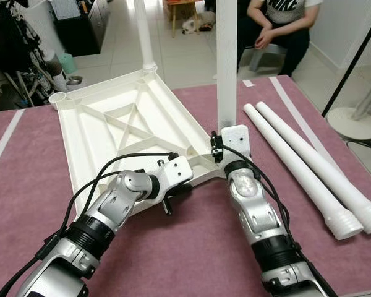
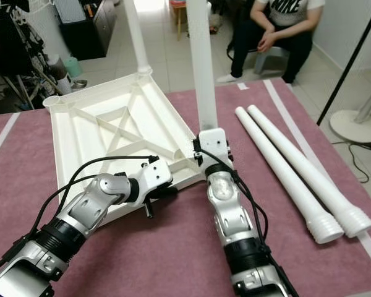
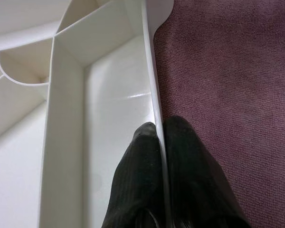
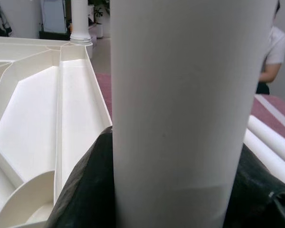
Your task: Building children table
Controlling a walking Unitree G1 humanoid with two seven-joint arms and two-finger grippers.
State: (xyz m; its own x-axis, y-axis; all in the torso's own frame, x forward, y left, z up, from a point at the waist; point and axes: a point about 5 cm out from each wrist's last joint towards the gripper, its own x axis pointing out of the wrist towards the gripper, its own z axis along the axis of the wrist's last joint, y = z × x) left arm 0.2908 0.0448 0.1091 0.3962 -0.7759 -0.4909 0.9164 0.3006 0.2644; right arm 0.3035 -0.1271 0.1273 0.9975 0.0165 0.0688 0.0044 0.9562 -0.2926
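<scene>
Right gripper (image 4: pixel 171 199) clamped on upright leg (image 1: pixel 226 62) at near corner socket of inverted tabletop (image 1: pixel 120 133). Left gripper (image 3: pixel 160 142) pinched on tabletop rim just beside. Risks: cross-threading if leg tilts; tabletop skidding on maroon surface (image 1: pixel 191 247) if rim slips.

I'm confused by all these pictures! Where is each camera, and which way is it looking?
Left eye view: on the head, looking down at the upside-down white plastic tabletop; both silver arms show.
Right eye view: same scene, beside it.
Left wrist view: along the left gripper, pinching the tabletop's rim.
Right wrist view: along the right gripper, clasping the upright white plastic leg.
Shared: tabletop and purple carpet.
</scene>
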